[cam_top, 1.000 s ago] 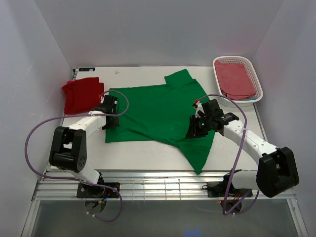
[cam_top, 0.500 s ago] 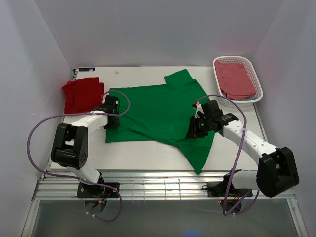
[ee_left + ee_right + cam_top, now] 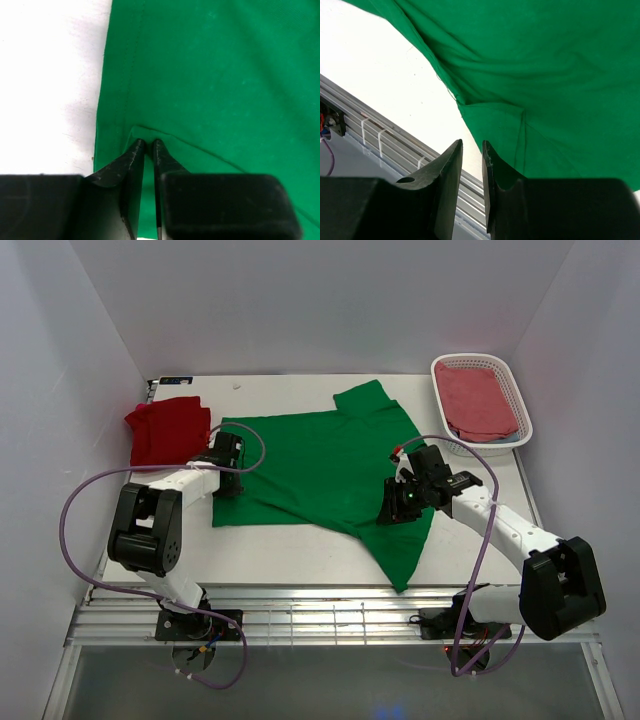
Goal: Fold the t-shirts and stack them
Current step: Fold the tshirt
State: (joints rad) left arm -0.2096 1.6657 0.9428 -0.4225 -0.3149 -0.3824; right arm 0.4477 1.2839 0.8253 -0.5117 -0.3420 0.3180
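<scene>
The green t-shirt [image 3: 320, 465] lies spread on the table, one sleeve pointing to the back and one to the near right. The red t-shirt [image 3: 168, 428] lies folded at the back left. My left gripper [image 3: 226, 476] sits at the green shirt's left edge. In the left wrist view it [image 3: 148, 143] is shut on a small raised fold of the green t-shirt [image 3: 220, 75]. My right gripper [image 3: 396, 504] hovers over the shirt's right side. In the right wrist view its jaws [image 3: 472, 145] stand almost together with nothing between them, above the green t-shirt [image 3: 530, 65].
A white basket [image 3: 517, 396] holding a pinkish-red cloth [image 3: 476, 398] stands at the back right. The table's near edge with metal rails [image 3: 375, 135] lies just below the right gripper. White walls enclose the table at the back and sides.
My left arm's elbow has swung slightly, with its gripper staying on the shirt's left edge. My right gripper has shifted a little toward the near left.
</scene>
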